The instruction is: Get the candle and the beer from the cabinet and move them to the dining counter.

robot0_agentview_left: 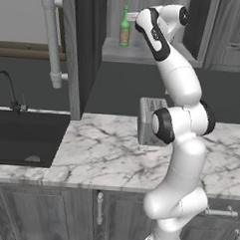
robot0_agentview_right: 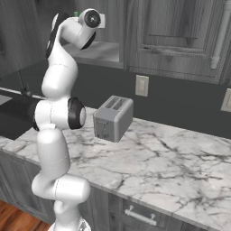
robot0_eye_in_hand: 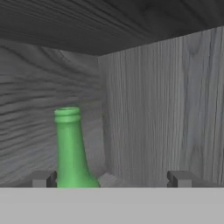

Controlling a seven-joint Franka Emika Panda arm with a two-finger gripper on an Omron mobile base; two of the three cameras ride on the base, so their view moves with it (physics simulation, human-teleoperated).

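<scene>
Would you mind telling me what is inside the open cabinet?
The beer stands upright on the cabinet shelf. The arm hides the shelf's right side, so no candle can be confirmed.

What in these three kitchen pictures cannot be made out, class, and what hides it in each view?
- The beer: in the hand view its lower body is hidden by the gripper's pale grey body; in the right base view the arm covers nearly all of it.
- The candle: whether it stands in the cabinet cannot be told; the arm blocks part of the shelf.
- The toaster: half hidden behind the arm in the left base view.

Soft, even rendered light, dim inside the cabinet (robot0_agentview_left: 90, 50); slightly coarse, blurred textures.
</scene>
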